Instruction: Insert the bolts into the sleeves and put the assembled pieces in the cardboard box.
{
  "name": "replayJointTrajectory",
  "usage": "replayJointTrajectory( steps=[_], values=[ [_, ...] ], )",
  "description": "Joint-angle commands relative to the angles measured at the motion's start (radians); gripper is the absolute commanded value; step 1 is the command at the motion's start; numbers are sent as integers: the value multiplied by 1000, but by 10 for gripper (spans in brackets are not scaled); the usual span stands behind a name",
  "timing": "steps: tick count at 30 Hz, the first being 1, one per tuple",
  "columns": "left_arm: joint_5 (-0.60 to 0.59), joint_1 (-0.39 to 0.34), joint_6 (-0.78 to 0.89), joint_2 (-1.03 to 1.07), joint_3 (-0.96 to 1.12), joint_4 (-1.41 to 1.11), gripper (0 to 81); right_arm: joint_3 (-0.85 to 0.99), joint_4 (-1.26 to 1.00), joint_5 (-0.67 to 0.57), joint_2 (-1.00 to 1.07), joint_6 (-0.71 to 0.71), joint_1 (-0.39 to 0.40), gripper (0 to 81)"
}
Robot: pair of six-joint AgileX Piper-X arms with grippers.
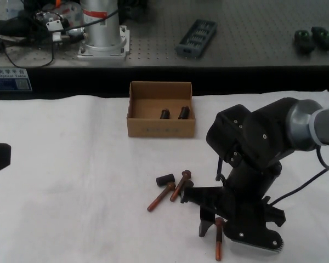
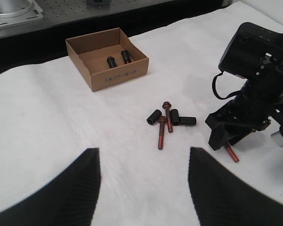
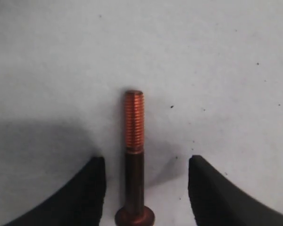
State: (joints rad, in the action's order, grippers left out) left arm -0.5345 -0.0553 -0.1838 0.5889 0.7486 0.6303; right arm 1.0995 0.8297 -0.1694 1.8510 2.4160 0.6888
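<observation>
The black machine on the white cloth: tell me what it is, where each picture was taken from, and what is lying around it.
It is a robot arm, one of two at this bench, each ending in a two-fingered hand. One picture looks down from behind the arms; the other two come from cameras on the wrists. On the white cloth stands a cardboard box with two dark pieces inside. Nearer lie two loose copper-coloured bolts and three black sleeves. The right hand is low over the cloth, fingers open either side of a third bolt, not yet gripping it. The left hand hangs open above the cloth, holding nothing.
</observation>
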Motion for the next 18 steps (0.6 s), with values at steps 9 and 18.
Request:
replayJointTrajectory(
  steps=[9,18],
  values=[
    [8,2,-11,0,6,-2,407,-15,34,100,-48,-348,1,430],
    [8,2,-11,0,6,0,407,-3,-34,119,-204,-890,25,430]
  ],
)
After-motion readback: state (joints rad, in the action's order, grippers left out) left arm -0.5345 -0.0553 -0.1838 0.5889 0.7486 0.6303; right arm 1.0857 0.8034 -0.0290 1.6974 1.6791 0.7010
